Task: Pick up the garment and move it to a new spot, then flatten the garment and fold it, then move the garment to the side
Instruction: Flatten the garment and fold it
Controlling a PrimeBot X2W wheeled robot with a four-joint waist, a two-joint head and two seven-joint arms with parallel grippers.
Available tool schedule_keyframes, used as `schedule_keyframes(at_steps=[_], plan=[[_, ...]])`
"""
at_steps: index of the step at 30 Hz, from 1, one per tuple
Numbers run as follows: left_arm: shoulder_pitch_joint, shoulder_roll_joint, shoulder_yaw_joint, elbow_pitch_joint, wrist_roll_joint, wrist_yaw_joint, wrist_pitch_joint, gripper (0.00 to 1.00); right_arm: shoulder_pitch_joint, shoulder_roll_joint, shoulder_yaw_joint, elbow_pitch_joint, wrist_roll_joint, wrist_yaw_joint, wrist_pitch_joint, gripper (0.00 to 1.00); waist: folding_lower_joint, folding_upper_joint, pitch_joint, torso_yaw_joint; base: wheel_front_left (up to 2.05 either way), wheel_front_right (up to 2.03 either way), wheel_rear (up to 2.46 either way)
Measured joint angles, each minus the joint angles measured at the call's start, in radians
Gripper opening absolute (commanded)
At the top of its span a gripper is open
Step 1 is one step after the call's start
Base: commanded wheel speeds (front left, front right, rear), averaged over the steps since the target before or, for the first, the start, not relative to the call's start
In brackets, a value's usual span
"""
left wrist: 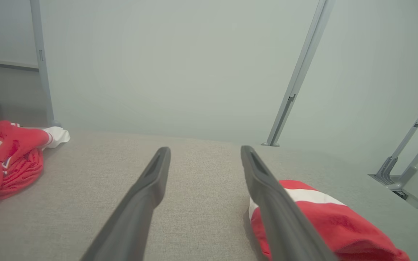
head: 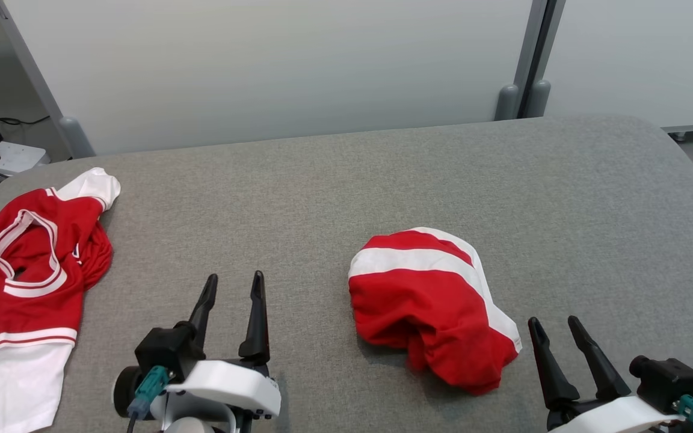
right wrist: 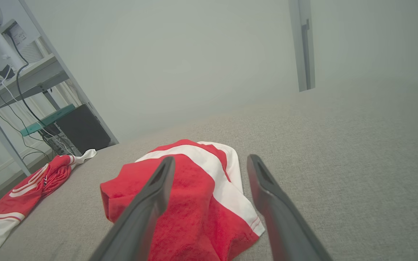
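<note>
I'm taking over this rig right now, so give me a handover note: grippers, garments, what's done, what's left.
Left gripper: open, empty, above the table, left of the crumpled garment.
Right gripper: open, empty, close beside that garment's right edge.
That garment is red and white, bunched in a heap mid-table.
A jersey, red and white, lies loosely spread at the table's left edge, unfolded.
Done: nothing visible yet; the heap is neither flattened nor folded.
To do: grasp it, move it, flatten, fold, set aside.
</note>
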Motion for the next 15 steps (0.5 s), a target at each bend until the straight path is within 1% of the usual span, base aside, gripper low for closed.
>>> schedule_keyframes(at_steps=[6,10,15], plan=[[0.074,-0.001,0.064,-0.107,0.106,0.005,-0.003,1.0,0.009,0.002,-0.027,-0.013,-0.016,0.0,0.0,1.0,0.0,0.0,-0.005,0.021,0.0,0.0,0.0],[0.124,-0.001,0.096,-0.13,0.162,0.005,-0.003,1.0,0.021,0.005,-0.039,-0.026,-0.023,0.0,0.0,1.0,0.0,0.0,-0.01,0.034,0.0,0.0,0.0],[0.182,-0.001,0.113,-0.131,0.194,0.003,-0.003,1.0,0.035,0.005,-0.061,-0.038,-0.033,0.0,0.0,1.0,0.0,0.0,-0.015,0.046,0.0,0.0,0.0]])
